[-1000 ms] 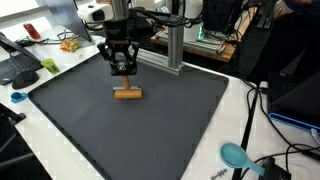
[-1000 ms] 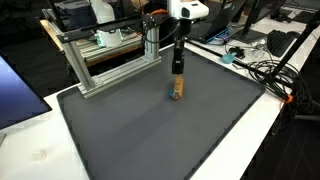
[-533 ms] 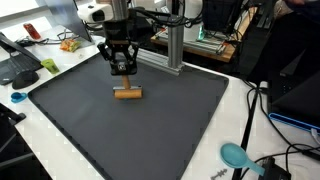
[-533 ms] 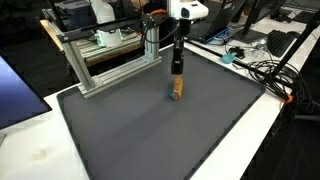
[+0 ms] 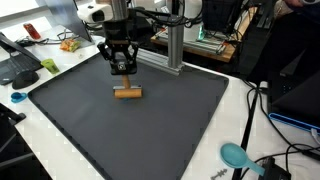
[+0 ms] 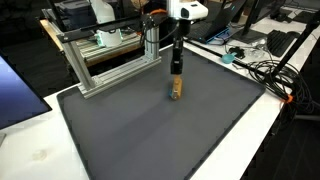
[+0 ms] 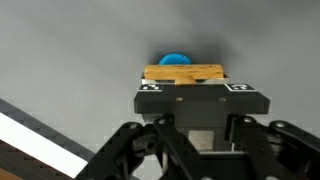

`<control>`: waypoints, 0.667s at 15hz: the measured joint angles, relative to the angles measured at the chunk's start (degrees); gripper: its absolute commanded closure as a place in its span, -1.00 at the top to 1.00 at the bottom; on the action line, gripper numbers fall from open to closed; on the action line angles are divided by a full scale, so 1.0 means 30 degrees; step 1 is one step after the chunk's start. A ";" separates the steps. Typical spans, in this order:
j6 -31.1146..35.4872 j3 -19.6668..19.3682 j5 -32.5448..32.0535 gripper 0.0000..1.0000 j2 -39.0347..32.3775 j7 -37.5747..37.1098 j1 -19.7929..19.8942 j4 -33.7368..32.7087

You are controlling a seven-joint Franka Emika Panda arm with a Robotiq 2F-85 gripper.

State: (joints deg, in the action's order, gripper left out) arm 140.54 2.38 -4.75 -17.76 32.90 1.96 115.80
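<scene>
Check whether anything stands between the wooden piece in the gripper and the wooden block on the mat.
Nothing visible: the gripper, shut on the wooden piece, holds the wooden block by it, the two being one object.

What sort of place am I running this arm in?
Probably a robotics lab or workshop: an aluminium extrusion frame stands at the edge of a black work mat, and loose cables trail beside it.
</scene>
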 measured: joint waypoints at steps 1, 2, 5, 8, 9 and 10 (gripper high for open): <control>-0.0018 0.0000 -0.0038 -0.55 0.0000 0.0000 0.0000 -0.0001; -0.0040 0.0000 -0.0063 -0.55 0.0000 0.0000 0.0000 -0.0004; -0.0186 0.0000 -0.0162 -0.55 -0.0004 0.0001 0.0000 -0.0051; -0.0424 0.0000 -0.0302 -0.55 -0.0026 0.0014 0.0000 -0.0155; -0.0509 -0.0001 -0.0336 -0.55 -0.0033 0.0024 0.0000 -0.0190; -0.0553 -0.0006 -0.0352 -0.55 -0.0037 0.0035 0.0000 -0.0204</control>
State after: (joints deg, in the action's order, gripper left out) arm 138.88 2.36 -5.81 -17.87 33.00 1.96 115.19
